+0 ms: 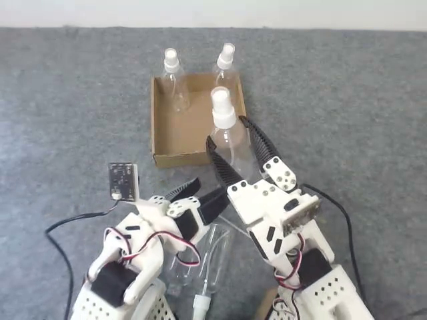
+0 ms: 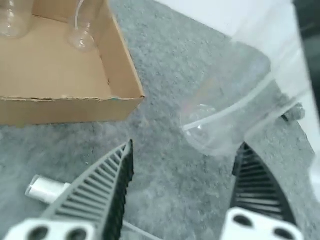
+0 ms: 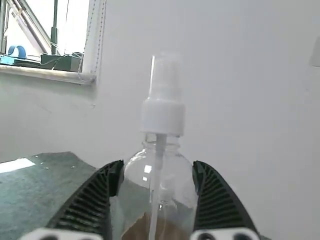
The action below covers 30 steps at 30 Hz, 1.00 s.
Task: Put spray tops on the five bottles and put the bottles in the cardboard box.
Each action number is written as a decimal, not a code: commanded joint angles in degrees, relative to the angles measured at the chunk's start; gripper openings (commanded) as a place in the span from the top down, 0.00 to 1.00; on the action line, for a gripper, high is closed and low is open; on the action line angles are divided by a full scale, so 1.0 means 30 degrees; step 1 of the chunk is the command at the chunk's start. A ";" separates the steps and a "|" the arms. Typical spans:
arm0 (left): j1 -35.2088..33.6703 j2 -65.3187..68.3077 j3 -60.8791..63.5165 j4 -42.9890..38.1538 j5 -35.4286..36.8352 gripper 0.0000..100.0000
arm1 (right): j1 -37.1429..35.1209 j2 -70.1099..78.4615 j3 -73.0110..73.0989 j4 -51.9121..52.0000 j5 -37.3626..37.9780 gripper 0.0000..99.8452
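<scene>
Lying nearest on the tabletop are an uncapped bottle and a loose spray top. The left hand gapes, empty. The right hand grips a capped bottle upright by the cardboard box holding two capped bottles.

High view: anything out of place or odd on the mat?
Nothing looks spilled or damaged. A loose spray top lies at the near edge of the grey mat, beside a clear bottle on its side; the two are apparently not yet assembled. The bottle in the right gripper is upright and capped.
</scene>
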 commanded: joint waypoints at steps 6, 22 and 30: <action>-0.2374 -0.0293 0.1011 -0.3194 0.0234 0.70 | 0.0103 0.0190 -0.1260 0.1187 -0.0733 0.99; -0.4073 -0.0264 0.1099 -0.4015 0.0264 0.70 | 0.0190 0.0190 -0.1260 0.2242 -0.0615 0.99; -0.5890 -0.0293 0.0542 -0.4073 0.0322 0.70 | 0.0220 0.0220 -0.1231 0.2242 -0.0586 0.99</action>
